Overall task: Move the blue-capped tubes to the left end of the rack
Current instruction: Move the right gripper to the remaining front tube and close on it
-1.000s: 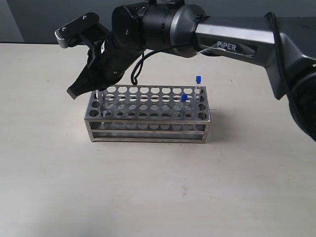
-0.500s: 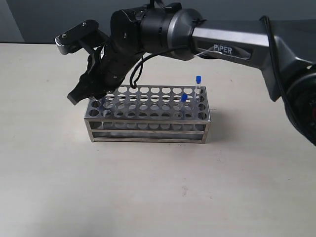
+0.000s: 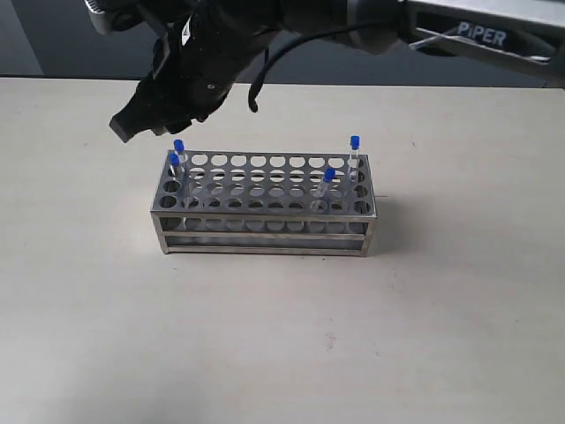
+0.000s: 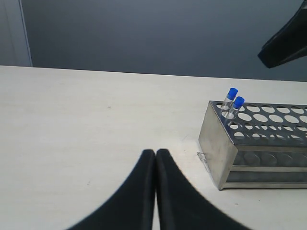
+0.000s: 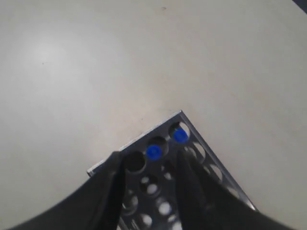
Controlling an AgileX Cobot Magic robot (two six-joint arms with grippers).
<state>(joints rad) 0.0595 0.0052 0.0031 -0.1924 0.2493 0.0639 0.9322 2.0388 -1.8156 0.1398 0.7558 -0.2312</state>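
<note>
The silver rack (image 3: 265,205) stands mid-table. Two blue-capped tubes (image 3: 176,157) sit in holes at its left end, also seen in the left wrist view as tubes (image 4: 234,106) and from above as blue caps (image 5: 165,143). Two more tubes stand near the right end, one at the back corner (image 3: 354,155) and one leaning in front (image 3: 327,185). My right gripper (image 3: 132,124) hangs above the rack's left end, open and empty, its fingers (image 5: 108,191) spread over the holes. My left gripper (image 4: 155,154) is shut, empty, low over the table left of the rack (image 4: 259,143).
The pale table (image 3: 265,336) stretches around the rack on all sides. The right arm (image 3: 477,35) reaches across from the upper right. A dark wall lies behind the table's far edge.
My right gripper has risen up and away from the rack's left end, leaving a second tube standing there. Both left-end caps now show uncovered.
</note>
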